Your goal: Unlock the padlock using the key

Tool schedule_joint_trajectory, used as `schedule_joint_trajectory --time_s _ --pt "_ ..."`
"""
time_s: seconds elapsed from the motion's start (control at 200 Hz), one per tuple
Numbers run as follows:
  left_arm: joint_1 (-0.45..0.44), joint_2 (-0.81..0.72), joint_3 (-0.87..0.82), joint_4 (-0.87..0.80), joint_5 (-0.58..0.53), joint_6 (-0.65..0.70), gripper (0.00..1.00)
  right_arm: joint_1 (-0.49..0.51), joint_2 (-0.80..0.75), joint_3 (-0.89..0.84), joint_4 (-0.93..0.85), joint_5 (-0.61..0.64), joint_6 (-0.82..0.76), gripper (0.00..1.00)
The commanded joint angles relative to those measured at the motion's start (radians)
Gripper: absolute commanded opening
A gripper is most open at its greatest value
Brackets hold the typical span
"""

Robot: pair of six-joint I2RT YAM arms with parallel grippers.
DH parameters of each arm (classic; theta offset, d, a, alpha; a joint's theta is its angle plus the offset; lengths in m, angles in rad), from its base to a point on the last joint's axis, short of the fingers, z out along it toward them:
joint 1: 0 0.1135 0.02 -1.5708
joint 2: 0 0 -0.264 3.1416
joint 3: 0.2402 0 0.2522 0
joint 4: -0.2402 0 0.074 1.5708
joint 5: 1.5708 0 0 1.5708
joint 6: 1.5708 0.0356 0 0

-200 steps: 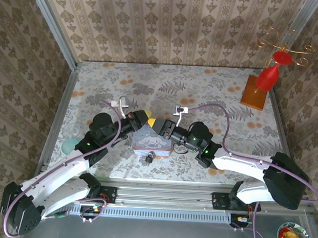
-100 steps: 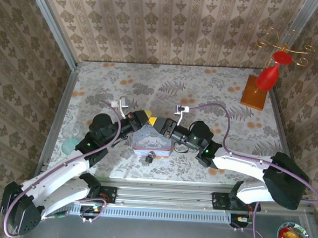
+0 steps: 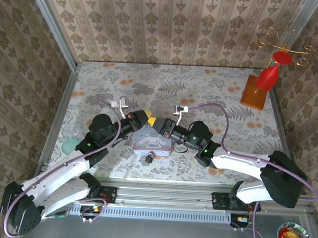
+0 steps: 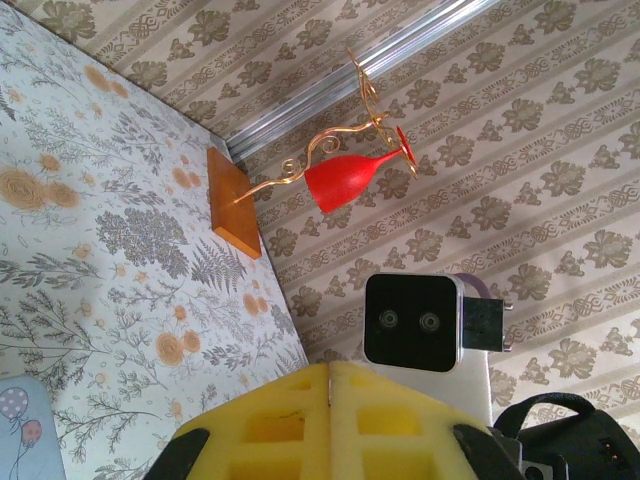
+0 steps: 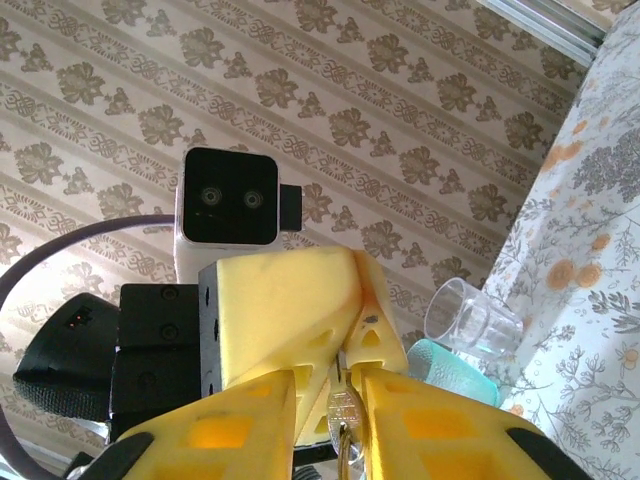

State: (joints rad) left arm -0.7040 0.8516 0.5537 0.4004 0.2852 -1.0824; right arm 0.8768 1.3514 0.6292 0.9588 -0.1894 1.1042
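Floral-print worktop [image 3: 215, 90], patterned wallpaper [image 3: 170, 28] on the walls around it. My left fingers [image 4: 270, 425] are pressed flat together, and their tips meet the tips of my right fingers [image 5: 430, 425] over the far edge of the pastel-blue tin [image 3: 152, 144]. My right fingers pinch a thin silvery sliver at their tips, the key [image 5: 344, 412]. The padlock [image 3: 149, 158] lies on the worktop across the tin from both pairs of fingers, just beside the tin's near edge.

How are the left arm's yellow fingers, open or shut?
Shut. In the left wrist view the left gripper has its two yellow fingers pressed together, with only a thin seam between them.
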Motion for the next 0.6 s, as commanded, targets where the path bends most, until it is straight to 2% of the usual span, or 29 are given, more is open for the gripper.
schedule_joint_trajectory --time_s 0.0,0.275,0.595 --pt "0.008 0.006 -0.006 0.044 0.012 -0.014 0.00 -0.002 -0.002 0.003 0.051 -0.010 0.006 0.23" --pt "0.008 0.015 -0.007 0.056 0.011 -0.016 0.00 -0.001 0.005 0.004 0.058 -0.014 0.018 0.22" --pt "0.007 0.027 -0.005 0.053 0.008 -0.009 0.00 -0.002 -0.004 0.006 0.024 0.006 0.018 0.13"
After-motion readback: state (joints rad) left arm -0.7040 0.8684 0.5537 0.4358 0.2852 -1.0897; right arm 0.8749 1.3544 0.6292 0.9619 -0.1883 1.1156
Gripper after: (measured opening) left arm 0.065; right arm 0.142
